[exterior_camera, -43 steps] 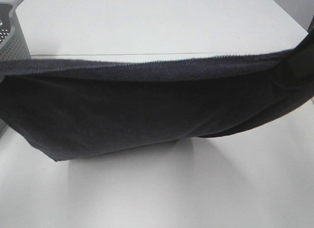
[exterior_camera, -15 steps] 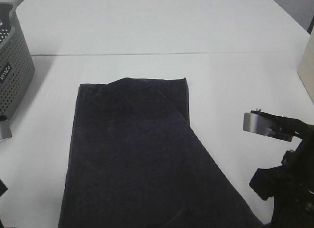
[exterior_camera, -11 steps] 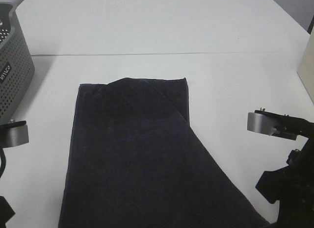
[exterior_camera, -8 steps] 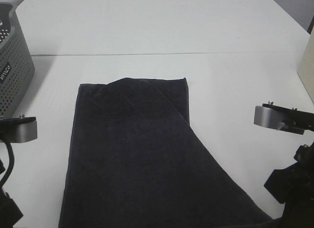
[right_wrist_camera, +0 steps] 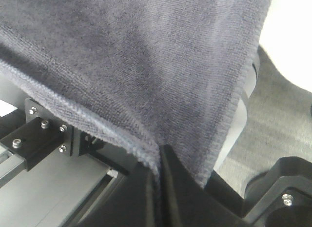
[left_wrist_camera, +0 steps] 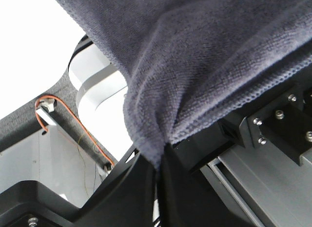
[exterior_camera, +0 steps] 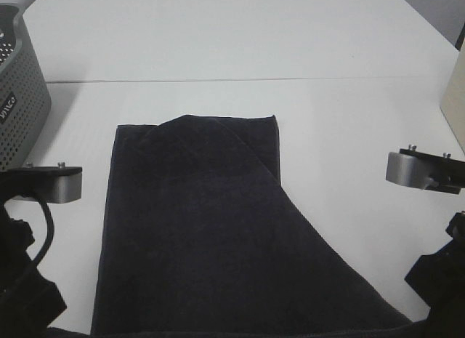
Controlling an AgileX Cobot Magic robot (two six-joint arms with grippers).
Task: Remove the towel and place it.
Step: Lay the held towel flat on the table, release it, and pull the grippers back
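The dark charcoal towel (exterior_camera: 211, 236) lies spread on the white table (exterior_camera: 240, 40), its far end folded over, its near end running to the table's front edge. My left gripper (left_wrist_camera: 158, 163) is shut on a near corner of the towel (left_wrist_camera: 195, 56). My right gripper (right_wrist_camera: 158, 161) is shut on the other near corner of the towel (right_wrist_camera: 126, 61). In the exterior view the left arm (exterior_camera: 29, 236) stands at the lower left and the right arm (exterior_camera: 436, 229) at the lower right; both grippers' tips are out of that view.
The grey perforated basket (exterior_camera: 18, 98) stands at the table's left edge. A tan object (exterior_camera: 454, 109) shows at the right edge. A seam (exterior_camera: 240, 80) crosses the table beyond the towel.
The towel, earlier held up and stretched across the view, now lies on the table. Over the last second both arms have shifted, the left arm coming further into view.
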